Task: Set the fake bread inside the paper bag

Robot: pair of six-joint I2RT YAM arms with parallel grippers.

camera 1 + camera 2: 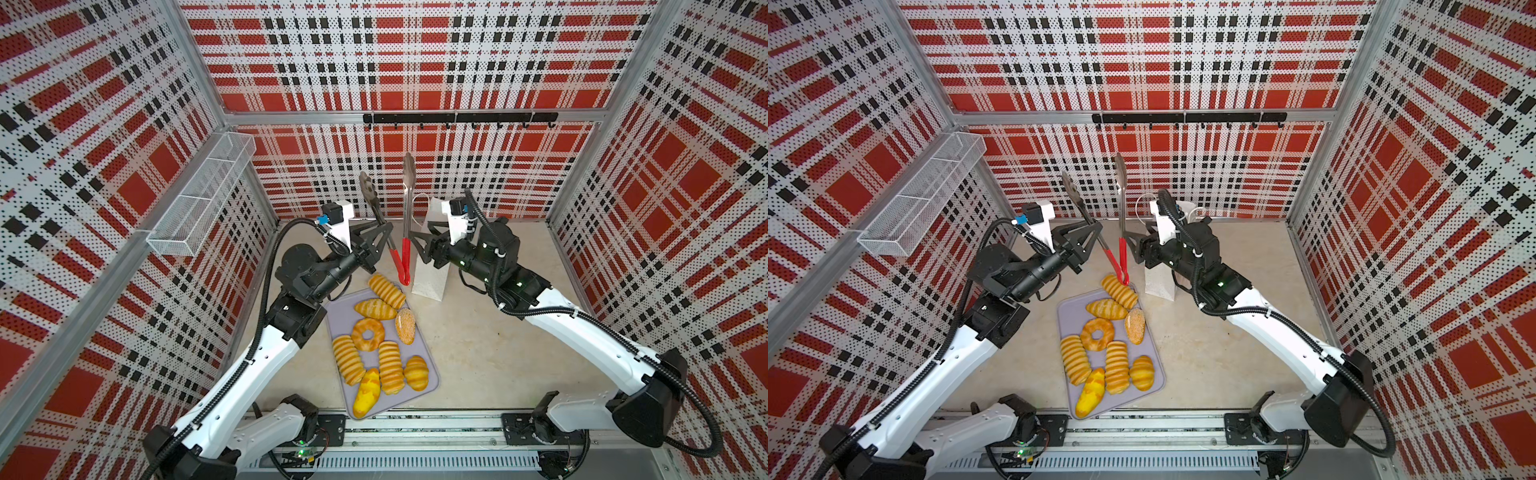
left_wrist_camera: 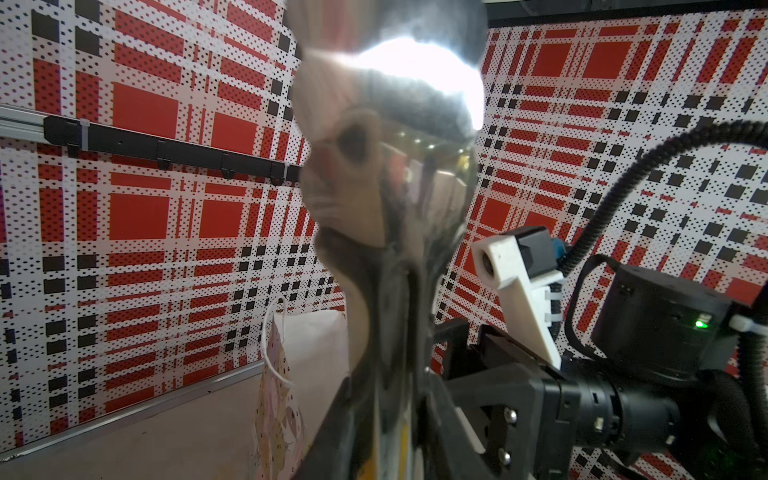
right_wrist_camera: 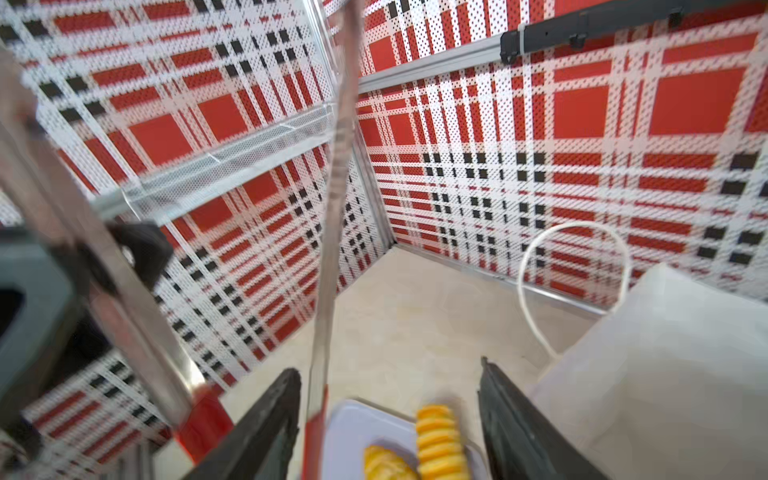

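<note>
My left gripper is closed narrow on one metal arm of the tongs. The tongs stand nearly upright, scoops up and red hinged end down. In the left wrist view a shiny scoop fills the middle, too blurred for detail.

Below both grippers, and back toward my bases, the bread lies on a grey tray, eight pieces, none lifted. The tray's long side runs from beneath the tongs toward my bases. The nearest ribbed loaf lies slantwise right by the red end; whether they touch I cannot tell. Next to it a striped loaf lies crosswise. The two long ribbed loaves, the speckled roll and the yellow bun point lengthwise toward my bases. The doughnut lies flat.

My right gripper stands wide and holds nothing, with the tongs' other arm just beside one finger. The bag stands upright behind and under that gripper, mouth and cord handles up, near the tray's far corner.
</note>
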